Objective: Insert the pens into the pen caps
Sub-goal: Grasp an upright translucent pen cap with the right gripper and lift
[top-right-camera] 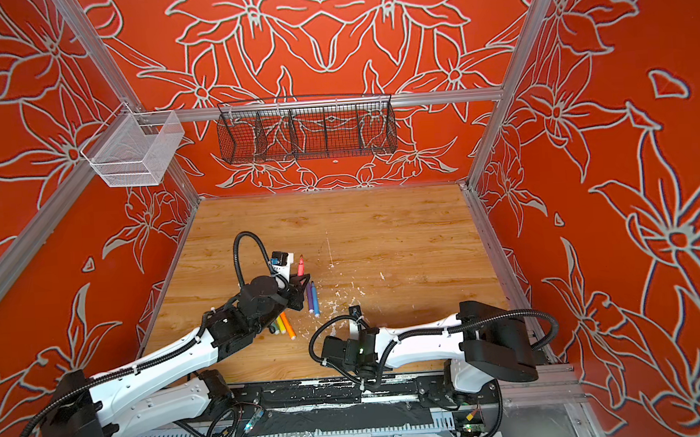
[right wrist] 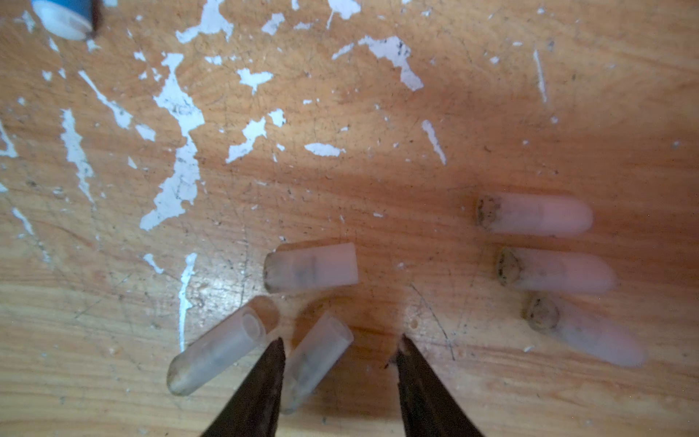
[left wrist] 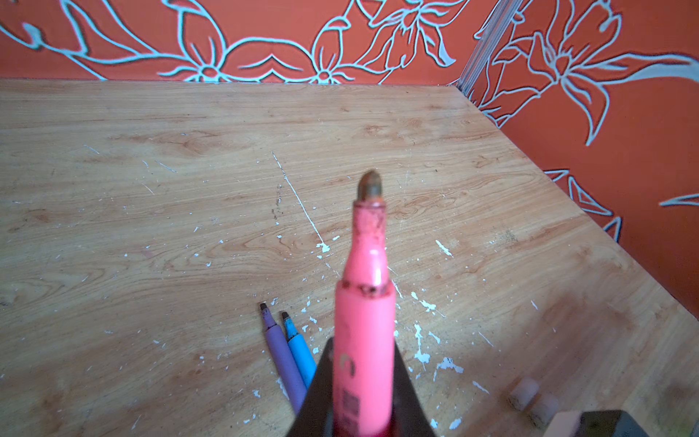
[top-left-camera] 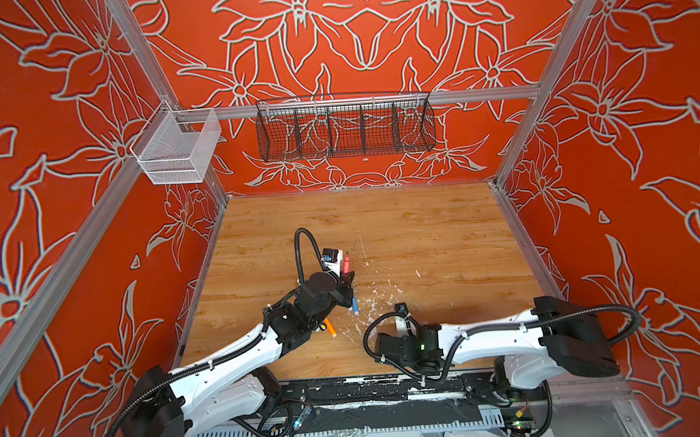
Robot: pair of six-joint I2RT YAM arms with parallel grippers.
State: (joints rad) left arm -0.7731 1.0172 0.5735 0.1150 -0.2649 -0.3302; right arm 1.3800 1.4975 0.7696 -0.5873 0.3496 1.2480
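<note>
Left jaws clenched on the pink pen [left wrist: 363, 340], nib poking well past the tips. Right jaws released, straddling one pen cap [right wrist: 317, 363]. It lies skewed, close against one jaw, with a second cap [right wrist: 219, 348] just outside that jaw. Suggest centring first, then pinching mid-barrel with the open mouth left clear. Caps are smooth translucent tubes and will likely roll or squirt out. Pen is glossy plastic with a stepped neck and grubby felt nib. Tabletop [right wrist: 472, 125] is paint-flecked wood-grain.
</note>
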